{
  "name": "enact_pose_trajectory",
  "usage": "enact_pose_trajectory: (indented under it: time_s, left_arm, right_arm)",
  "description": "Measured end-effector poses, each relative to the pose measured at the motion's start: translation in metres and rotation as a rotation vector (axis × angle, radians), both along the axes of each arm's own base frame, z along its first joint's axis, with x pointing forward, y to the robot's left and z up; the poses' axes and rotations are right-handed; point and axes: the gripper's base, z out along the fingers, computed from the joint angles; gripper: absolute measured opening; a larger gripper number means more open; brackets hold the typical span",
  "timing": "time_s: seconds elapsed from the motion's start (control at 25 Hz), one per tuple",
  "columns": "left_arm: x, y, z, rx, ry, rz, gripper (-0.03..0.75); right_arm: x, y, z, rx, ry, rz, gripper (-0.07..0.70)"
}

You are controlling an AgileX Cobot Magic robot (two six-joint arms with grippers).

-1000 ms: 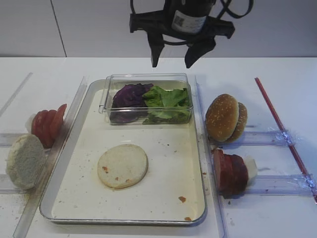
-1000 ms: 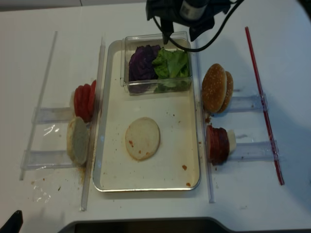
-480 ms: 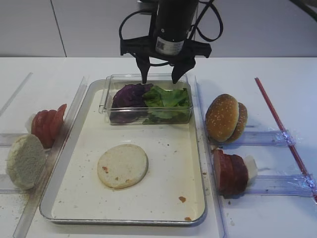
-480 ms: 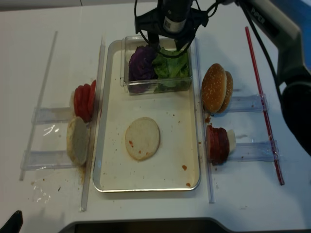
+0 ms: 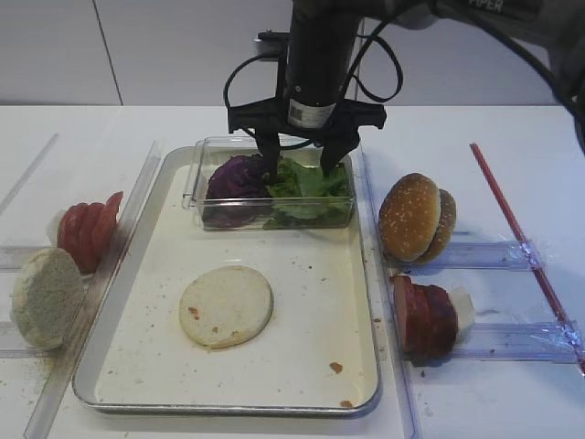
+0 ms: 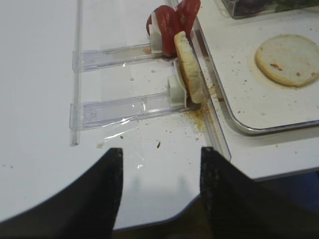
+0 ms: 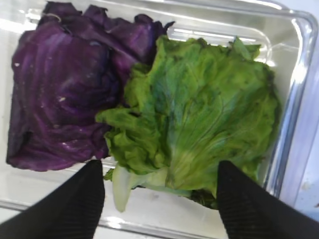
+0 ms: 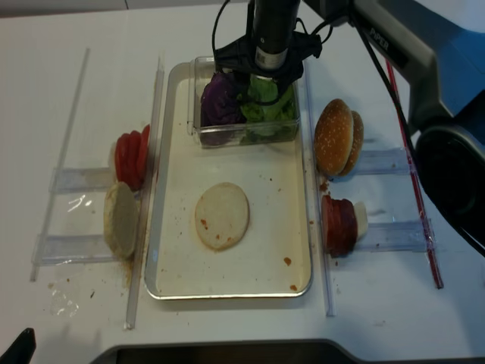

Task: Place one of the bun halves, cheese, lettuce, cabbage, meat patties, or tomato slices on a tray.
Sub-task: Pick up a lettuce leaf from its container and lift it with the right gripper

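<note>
wall (image 5: pixel 164 50): pale, panelled | table (image 5: pixel 512 128): white, crumb-dusted | light: even, perhaps overhead

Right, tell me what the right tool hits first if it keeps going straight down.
Most likely the lettuce: the right tool points down, open, straddling the green leaf inside the clear box. One finger sits near the cabbage edge, so depth there is uncertain.
</note>
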Motion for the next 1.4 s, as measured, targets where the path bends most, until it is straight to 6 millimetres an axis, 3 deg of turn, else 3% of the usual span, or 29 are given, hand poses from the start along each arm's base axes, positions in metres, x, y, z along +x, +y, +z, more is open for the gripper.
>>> enact_pose_trajectory:
  time_s: [0.32,1.2,1.4]
  left_arm:
    - [0.000,0.000,0.000,0.000,0.000,0.000,0.338]
    - [0.000,0.000,0.000,0.000,0.000,0.000,0.338]
    - [0.000,0.000,0.000,0.000,0.000,0.000,0.338]
  right_arm:
    - [0.005,0.002,-0.022,-0.032,0.030,0.000,0.506]
    - [0.012,-0.009,-0.021,-0.013,0.038,-0.032,0.506]
    - [0.014,-0.007,-0.034,-0.025,0.062,-0.032,0.506]
